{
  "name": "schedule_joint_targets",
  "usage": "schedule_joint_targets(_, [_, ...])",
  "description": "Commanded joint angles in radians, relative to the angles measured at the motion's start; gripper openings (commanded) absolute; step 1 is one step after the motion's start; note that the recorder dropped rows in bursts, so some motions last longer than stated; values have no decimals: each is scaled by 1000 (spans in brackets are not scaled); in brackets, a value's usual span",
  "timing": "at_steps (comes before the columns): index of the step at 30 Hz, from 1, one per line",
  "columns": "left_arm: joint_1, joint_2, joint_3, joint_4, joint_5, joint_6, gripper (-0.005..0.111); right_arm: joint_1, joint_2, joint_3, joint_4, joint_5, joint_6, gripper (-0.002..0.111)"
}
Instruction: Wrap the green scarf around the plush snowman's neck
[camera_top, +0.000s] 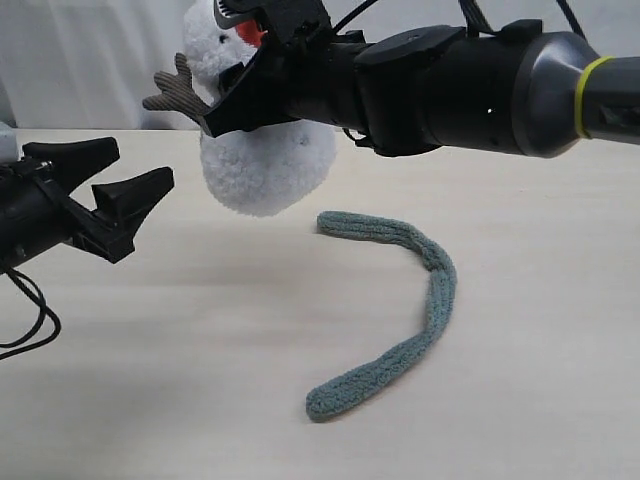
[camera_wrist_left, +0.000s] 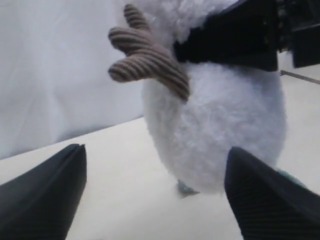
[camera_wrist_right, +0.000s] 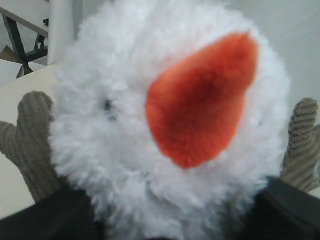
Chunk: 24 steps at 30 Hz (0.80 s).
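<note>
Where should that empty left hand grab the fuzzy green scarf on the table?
Likely the rounded end of the long sage-green fleece scarf farthest from the fluffy white plush snowman, from straight above: it lies flat on the pale table, with open space around.

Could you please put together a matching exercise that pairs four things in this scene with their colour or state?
Things:
1. snowman
2. scarf
3. left gripper
4. right gripper

Descriptions:
A. open, holding nothing
B. lying in a curve on the table
C. shut at the plush toy's neck
D. white with an orange nose

Pairs: 1-D, 2-B, 3-A, 4-C
</note>
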Motion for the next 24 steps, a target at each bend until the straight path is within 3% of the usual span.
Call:
schedule_joint_targets(1, [-2, 2, -2, 74, -68, -201, 72, 1, -14, -7, -23, -4, 4, 4])
schedule_joint_targets(3, [-2, 9, -16, 139, -45, -312, 72, 1, -14, -9, -34, -4, 7, 4])
schedule_joint_targets(8, [-21, 130, -64, 173, -127, -249, 72, 1, -14, -13, -34, -3, 15, 4])
schedule_joint_targets(16, [-54, 365, -201, 230, -132, -199, 72, 1, -14, -13, -34, 15, 24, 4])
schedule_joint_targets(24, [-83, 394, -296, 247, -132, -198, 72, 1, -12, -13, -37, 19, 24, 4])
